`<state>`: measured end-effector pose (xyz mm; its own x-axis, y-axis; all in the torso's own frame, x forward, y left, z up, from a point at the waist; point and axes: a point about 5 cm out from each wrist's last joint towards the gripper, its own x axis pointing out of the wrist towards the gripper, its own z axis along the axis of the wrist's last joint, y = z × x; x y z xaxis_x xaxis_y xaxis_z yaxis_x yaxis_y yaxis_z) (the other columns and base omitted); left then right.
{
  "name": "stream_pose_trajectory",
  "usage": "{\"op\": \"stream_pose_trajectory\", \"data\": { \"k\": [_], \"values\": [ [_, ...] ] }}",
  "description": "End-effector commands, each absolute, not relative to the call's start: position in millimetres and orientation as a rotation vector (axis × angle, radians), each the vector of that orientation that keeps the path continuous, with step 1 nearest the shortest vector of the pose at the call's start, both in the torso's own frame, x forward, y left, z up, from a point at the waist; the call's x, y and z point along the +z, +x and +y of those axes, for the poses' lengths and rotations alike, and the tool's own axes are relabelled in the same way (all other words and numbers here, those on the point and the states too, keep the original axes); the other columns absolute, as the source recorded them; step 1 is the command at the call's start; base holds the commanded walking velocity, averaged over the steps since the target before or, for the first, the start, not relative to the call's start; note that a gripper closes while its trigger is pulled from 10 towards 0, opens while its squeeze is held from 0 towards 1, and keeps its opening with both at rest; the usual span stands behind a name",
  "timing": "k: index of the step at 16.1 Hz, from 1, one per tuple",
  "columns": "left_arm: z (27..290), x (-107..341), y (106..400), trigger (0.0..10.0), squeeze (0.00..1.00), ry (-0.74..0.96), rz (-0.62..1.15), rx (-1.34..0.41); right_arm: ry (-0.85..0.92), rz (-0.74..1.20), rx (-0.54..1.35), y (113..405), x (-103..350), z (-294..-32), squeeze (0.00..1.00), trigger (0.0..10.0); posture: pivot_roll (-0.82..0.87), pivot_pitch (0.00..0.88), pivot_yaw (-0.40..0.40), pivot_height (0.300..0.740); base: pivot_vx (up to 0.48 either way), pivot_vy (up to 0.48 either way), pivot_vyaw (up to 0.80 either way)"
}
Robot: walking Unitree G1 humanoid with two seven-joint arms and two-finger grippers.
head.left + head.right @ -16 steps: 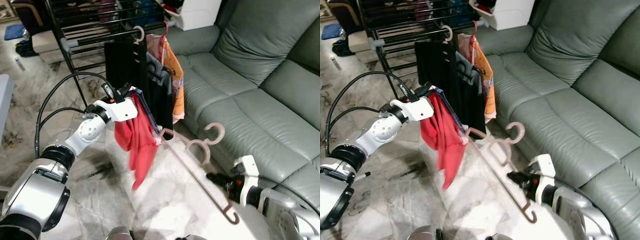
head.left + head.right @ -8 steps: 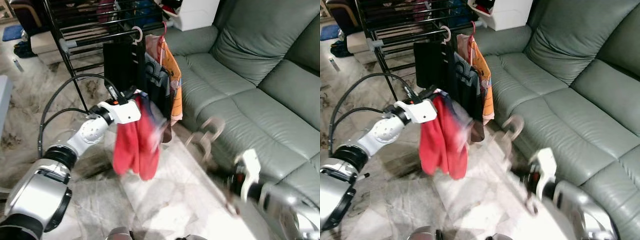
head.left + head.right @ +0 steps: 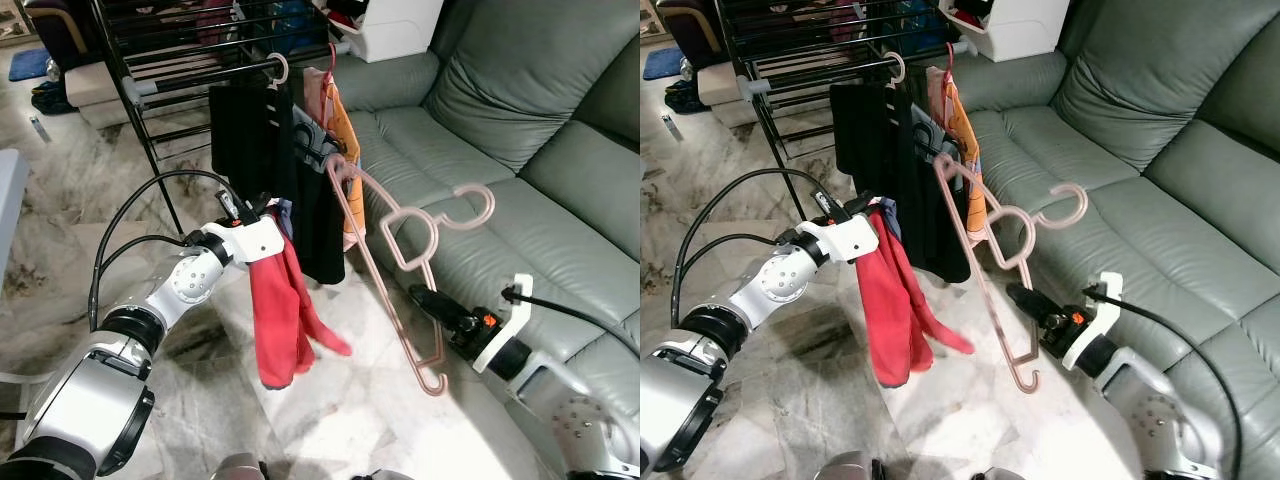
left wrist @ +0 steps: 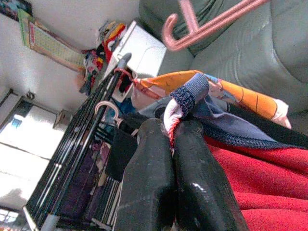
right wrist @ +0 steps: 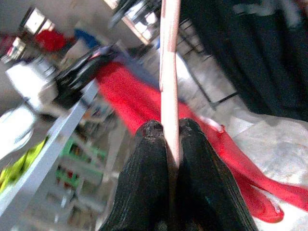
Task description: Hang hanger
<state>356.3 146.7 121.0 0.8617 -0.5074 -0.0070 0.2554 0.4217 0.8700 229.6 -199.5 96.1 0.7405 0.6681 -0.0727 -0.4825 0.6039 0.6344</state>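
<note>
A pink plastic hanger (image 5: 169,72) stands nearly upright over the floor, its hook (image 3: 486,205) pointing toward the sofa. My right gripper (image 3: 425,297) is shut on one of its sloping shoulder arms. The hanger's upper end lies close to the clothes on the black drying rack (image 3: 190,75). My left gripper (image 3: 262,215) is shut on the blue-trimmed collar (image 4: 185,94) of a red garment (image 3: 275,310). The garment dangles loose beside the hanger, apart from it. Black clothes (image 3: 245,130) and an orange one (image 3: 347,140) hang from the rack's rail.
A grey-green sofa (image 3: 520,150) runs along the right side, close behind my right arm. A white box (image 3: 400,25) stands behind the rack. Marble floor (image 3: 340,420) lies below the garment. Black cables (image 3: 130,215) loop off my left arm.
My right gripper has swung the hanger up from a low slant to nearly upright, toward the rack. Its end has come free of the red garment, which now dangles from my left gripper.
</note>
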Motion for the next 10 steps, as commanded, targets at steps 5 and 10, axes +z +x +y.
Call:
{"op": "stream_pose_trajectory", "data": {
  "k": [5, 10],
  "values": [
    [143.8, 130.4, 359.8, 10.0, 0.00, 1.032, -0.250, -0.626, -0.068, 0.484, 0.791, 210.2, 74.9, -217.1, 0.00, 10.0, -0.11, 0.000, 0.020, 0.740, 0.000, 0.000, 0.00],
    [154.0, 107.1, 343.0, 10.0, 0.00, 1.102, -0.094, -0.914, -0.242, 0.427, 0.785, 216.1, 83.8, -225.0, 0.00, 10.0, -0.11, 0.000, 0.032, 0.740, 0.000, 0.000, 0.00]
  ]
}}
